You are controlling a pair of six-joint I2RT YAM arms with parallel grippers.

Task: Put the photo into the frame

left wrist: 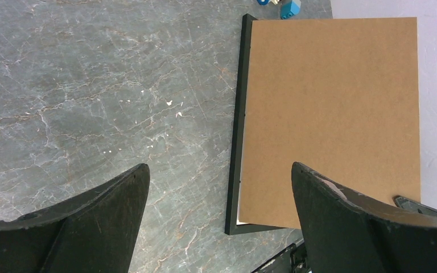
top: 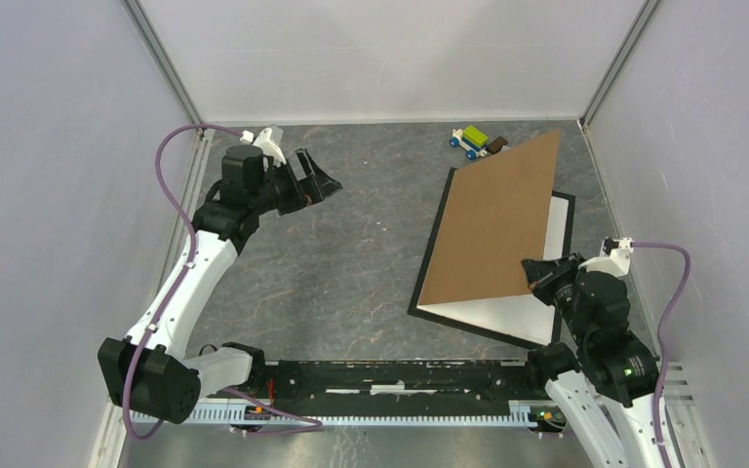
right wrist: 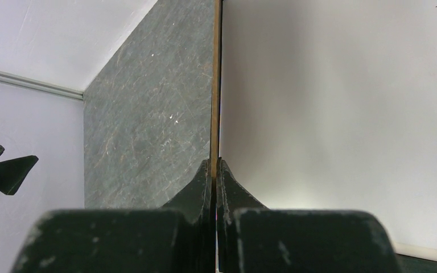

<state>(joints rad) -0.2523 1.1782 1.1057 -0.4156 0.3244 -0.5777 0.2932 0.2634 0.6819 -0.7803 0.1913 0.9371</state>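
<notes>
Jaws of the right gripper (top: 538,273) pinch the near right corner of a stiff brown cardboard board (top: 495,224), which is tilted, its left edge low along the frame (left wrist: 238,142). That thin black rectangle lies flat by the worktop's right edge, its long axis running from the near edge toward the far right corner. Inside it the photo (top: 495,314) lies the same way, smooth white back up. The left gripper (top: 324,180) hangs near the far left corner, jaws spread.
</notes>
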